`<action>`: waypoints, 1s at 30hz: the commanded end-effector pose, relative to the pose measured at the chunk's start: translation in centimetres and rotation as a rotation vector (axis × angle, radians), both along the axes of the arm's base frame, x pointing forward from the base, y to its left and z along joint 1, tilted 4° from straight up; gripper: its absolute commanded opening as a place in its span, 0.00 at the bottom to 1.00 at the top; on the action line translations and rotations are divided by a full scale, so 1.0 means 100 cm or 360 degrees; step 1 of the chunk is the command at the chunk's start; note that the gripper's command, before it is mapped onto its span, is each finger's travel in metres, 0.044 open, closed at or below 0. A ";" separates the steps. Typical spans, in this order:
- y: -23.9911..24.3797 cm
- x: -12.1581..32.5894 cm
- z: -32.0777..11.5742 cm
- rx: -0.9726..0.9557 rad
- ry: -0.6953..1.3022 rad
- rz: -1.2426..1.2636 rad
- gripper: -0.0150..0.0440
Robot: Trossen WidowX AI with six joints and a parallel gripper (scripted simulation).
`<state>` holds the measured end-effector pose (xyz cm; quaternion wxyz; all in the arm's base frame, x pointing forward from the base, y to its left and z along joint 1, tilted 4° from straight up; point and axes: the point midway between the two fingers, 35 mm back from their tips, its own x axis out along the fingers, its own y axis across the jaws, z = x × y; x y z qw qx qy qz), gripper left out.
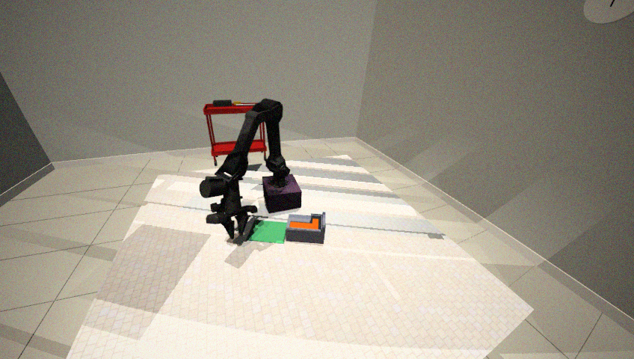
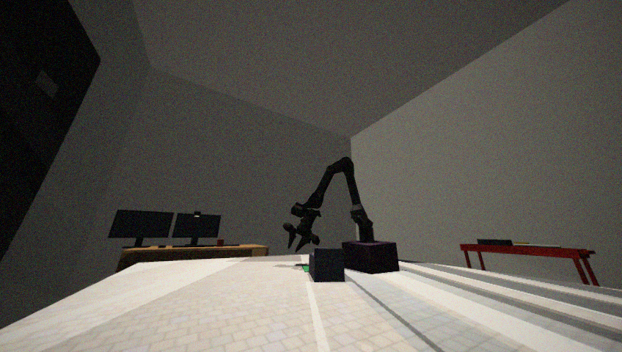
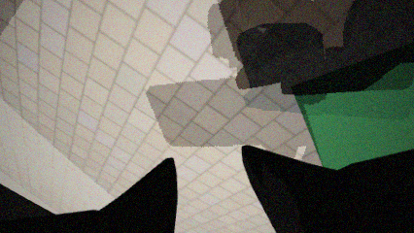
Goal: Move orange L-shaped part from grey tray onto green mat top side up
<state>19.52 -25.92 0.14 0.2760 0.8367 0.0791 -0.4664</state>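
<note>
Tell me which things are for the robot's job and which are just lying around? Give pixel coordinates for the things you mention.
For the job:
- orange piece (image 1: 298, 225)
- grey tray (image 1: 305, 235) (image 2: 327, 265)
- green mat (image 1: 269, 231) (image 2: 306, 268) (image 3: 357, 128)
- gripper (image 1: 237, 238) (image 2: 293, 249) (image 3: 208, 159)

Just around:
- red cart (image 1: 227, 109) (image 2: 528, 249)
- two screens (image 2: 141, 224)
- desk (image 2: 196, 248)

Grey walls (image 1: 178, 57) (image 2: 502, 174) around a red cart (image 1: 226, 109) (image 2: 528, 249), twin dark monitors (image 2: 141, 224) on a wooden desk (image 2: 196, 248).

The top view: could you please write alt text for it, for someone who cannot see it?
A black robot arm holds its parted jaws beside a green mat. An orange part sits in a grey tray; a red cart stands behind.
</note>
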 end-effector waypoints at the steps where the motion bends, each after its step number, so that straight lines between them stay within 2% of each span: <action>1: 0.037 0.048 0.015 -0.0137 0.0138 0.0494 0.56; 8: 0.111 0.097 0.035 -0.0337 0.0315 0.1221 0.56; 13: 0.173 0.117 0.053 -0.0505 0.0440 0.1790 0.56; 23: 0.298 0.108 0.101 -0.0874 0.0648 0.2931 0.56; 30: 0.305 0.105 0.104 -0.0902 0.0663 0.3012 0.56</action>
